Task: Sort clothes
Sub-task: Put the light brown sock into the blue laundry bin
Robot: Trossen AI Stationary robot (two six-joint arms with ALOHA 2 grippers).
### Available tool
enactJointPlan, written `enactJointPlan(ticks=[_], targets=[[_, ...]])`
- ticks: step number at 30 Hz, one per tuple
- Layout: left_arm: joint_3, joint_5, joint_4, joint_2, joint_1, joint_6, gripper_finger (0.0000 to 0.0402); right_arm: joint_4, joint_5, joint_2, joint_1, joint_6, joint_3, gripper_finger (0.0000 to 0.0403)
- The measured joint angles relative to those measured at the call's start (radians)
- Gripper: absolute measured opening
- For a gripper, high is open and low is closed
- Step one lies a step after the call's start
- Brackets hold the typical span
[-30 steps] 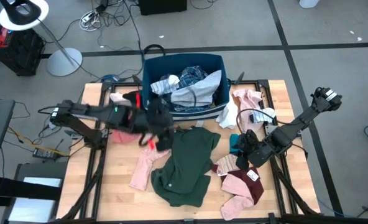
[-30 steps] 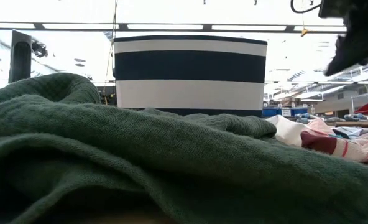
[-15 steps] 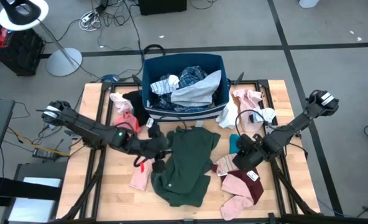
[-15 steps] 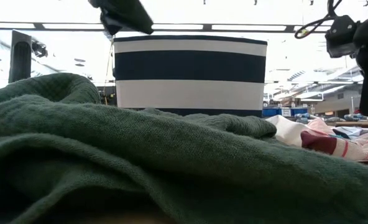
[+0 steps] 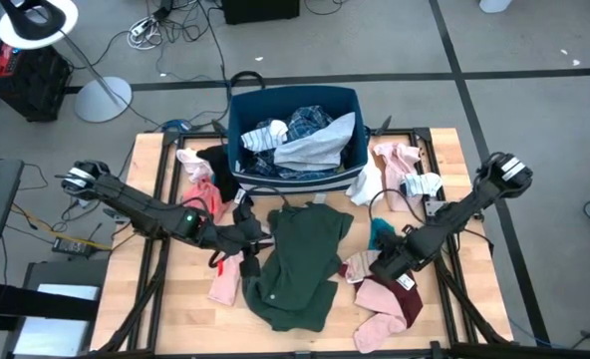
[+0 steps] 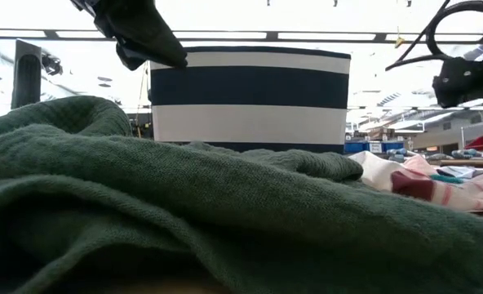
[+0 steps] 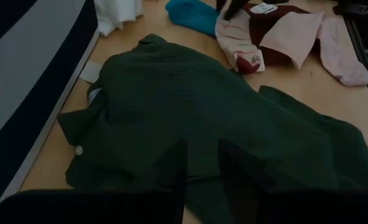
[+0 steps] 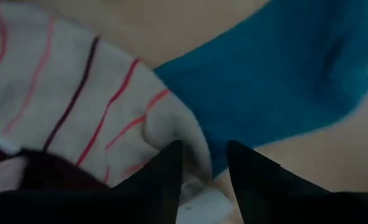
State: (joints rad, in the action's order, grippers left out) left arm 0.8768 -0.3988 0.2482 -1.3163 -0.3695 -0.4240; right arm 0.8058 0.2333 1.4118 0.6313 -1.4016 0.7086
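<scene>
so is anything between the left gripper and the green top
Nothing visible. The left gripper is open right at the edge of the dark green top, whose cloth lies straight ahead of its fingers in the wrist view.

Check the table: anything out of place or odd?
Nothing odd: the white garment beside the striped bin lies on the table. The green top lies crumpled, other clothes scattered, as expected mid-sort. Nothing looks damaged.

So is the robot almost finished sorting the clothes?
Not nearly. Some clothes, like a plaid shirt, already lie in the bin. Now the left gripper hovers at the green top, fingers slightly apart, and the right gripper is down at a striped sock beside a teal piece. Pink items and others are still spread on the table.
</scene>
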Motion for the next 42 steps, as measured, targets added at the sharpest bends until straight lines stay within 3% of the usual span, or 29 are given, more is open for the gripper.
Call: enactJointPlan(ticks=[3,7,15,21,25,35,38,42], targets=[[0.000,0.000,-0.003,0.007,0.000,0.023,0.0094,-0.057,-0.040,0.011,0.003,0.031,0.000,0.0100],[0.002,0.000,-0.011,0.014,0.000,0.028,0.0094,-0.074,-0.045,-0.003,0.002,0.065,0.000,0.0015],[0.002,-0.001,0.006,0.062,0.000,0.080,0.0094,0.105,0.045,-0.095,0.003,0.063,0.097,0.0004],[0.002,-0.018,0.036,0.090,0.001,0.114,0.0094,0.350,0.141,-0.147,0.002,0.086,0.289,0.0002],[0.002,-0.018,0.041,0.089,0.001,0.128,0.0094,0.486,0.265,-0.148,-0.009,0.135,0.454,0.0001],[0.002,-0.018,0.043,0.086,0.001,0.108,0.0094,0.480,0.498,-0.125,-0.199,0.571,0.812,0.0000],[0.002,-0.018,0.044,0.085,0.001,0.106,0.0094,0.362,0.543,-0.121,-0.290,0.759,0.873,0.0001],[0.002,-0.017,0.043,0.085,0.001,0.105,0.0094,0.082,0.528,-0.121,-0.420,1.037,0.898,0.0003]])
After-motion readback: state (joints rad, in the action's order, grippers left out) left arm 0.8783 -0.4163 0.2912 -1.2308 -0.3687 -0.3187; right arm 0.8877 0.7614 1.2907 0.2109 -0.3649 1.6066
